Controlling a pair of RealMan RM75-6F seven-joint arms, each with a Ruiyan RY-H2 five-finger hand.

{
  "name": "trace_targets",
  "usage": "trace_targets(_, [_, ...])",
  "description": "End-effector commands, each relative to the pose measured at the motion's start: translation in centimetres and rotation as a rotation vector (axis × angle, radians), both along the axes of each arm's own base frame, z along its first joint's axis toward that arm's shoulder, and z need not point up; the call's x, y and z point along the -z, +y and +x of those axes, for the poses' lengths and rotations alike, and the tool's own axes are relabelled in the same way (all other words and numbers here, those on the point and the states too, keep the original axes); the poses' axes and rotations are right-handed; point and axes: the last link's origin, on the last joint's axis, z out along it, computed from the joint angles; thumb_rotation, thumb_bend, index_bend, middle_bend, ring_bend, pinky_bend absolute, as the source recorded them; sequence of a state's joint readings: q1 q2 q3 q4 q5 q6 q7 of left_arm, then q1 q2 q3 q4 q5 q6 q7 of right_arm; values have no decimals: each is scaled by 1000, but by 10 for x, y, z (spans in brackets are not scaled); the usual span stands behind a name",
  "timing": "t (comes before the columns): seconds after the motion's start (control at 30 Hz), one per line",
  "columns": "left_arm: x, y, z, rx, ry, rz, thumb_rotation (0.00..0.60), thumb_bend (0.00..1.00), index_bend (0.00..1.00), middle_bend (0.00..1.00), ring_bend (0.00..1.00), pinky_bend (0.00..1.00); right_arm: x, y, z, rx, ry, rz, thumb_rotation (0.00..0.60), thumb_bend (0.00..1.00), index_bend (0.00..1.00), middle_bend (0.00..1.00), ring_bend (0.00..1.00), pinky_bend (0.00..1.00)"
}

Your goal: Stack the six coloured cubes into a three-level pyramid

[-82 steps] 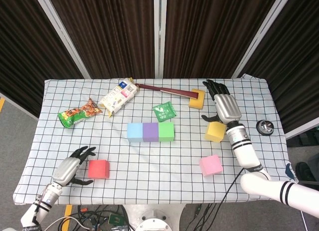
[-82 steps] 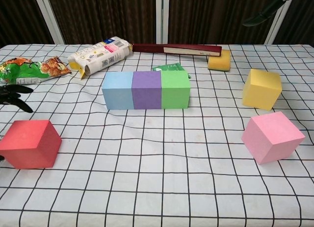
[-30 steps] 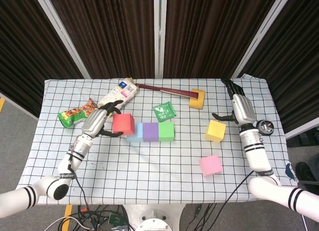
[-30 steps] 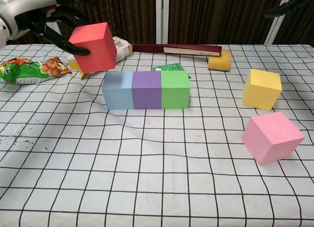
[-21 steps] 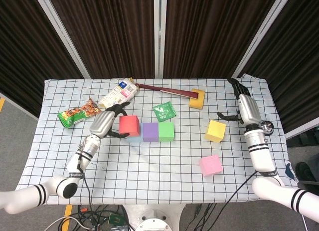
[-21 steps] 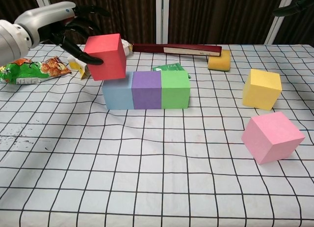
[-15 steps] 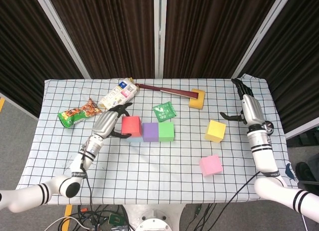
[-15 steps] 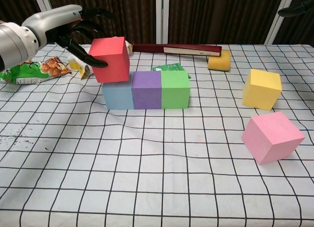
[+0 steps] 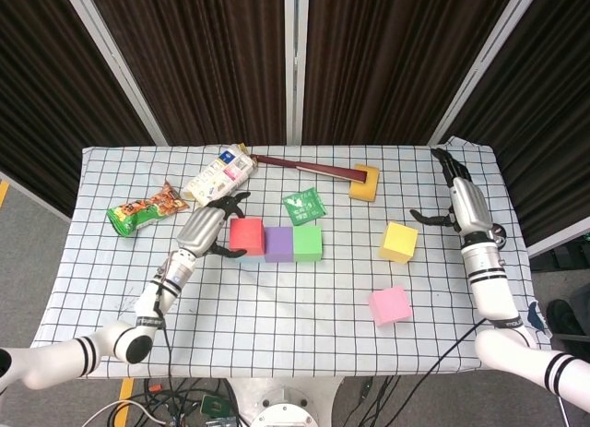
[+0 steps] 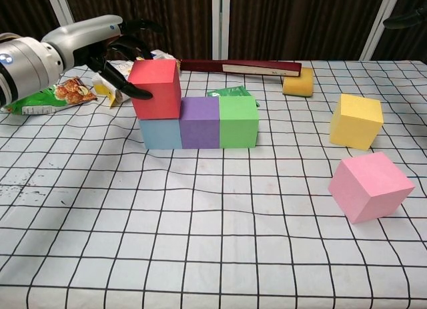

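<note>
Red cube [image 10: 156, 89] sat on blue cube [image 10: 159, 133], gripped by L hand [image 10: 119, 55]. R hand [image 9: 464, 204] fingers spread, holding nothing, at table edge [image 9: 505, 206]; yellow cube [image 9: 398, 242], pink cube [image 9: 389, 305] apart w/ open cloth between.

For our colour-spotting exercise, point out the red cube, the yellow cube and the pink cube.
red cube [image 10: 156, 89], chest view, front face.
yellow cube [image 10: 357, 124], chest view, front face.
pink cube [image 9: 389, 305], head view, top face.

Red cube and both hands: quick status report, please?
Left hand grips red cube, set on blue cube. Right hand open, raised at table's right edge. Yellow cube and pink cube unstacked; nothing blocking.
</note>
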State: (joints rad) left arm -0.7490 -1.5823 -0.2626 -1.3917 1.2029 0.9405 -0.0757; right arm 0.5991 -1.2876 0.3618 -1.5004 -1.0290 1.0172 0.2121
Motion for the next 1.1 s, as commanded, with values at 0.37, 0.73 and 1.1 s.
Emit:
trace_targets(0.37, [-15, -2, -6, 7, -18, 14, 600, 138, 59, 206, 85, 186, 2, 0, 0, 0, 6, 3, 600, 103, 0, 21, 0, 0])
trace_targets(0.73, [-100, -69, -121, -126, 105, 219, 600, 45, 65, 170, 56, 130, 29, -4, 55, -142, 34, 118, 600, 46, 0, 38, 0, 0])
trace_targets(1.1, [-121, -143, -195, -183, 121, 261, 600, 5, 76, 169, 41, 116, 109, -5, 148, -307, 135, 326, 600, 0, 0, 77, 0, 0])
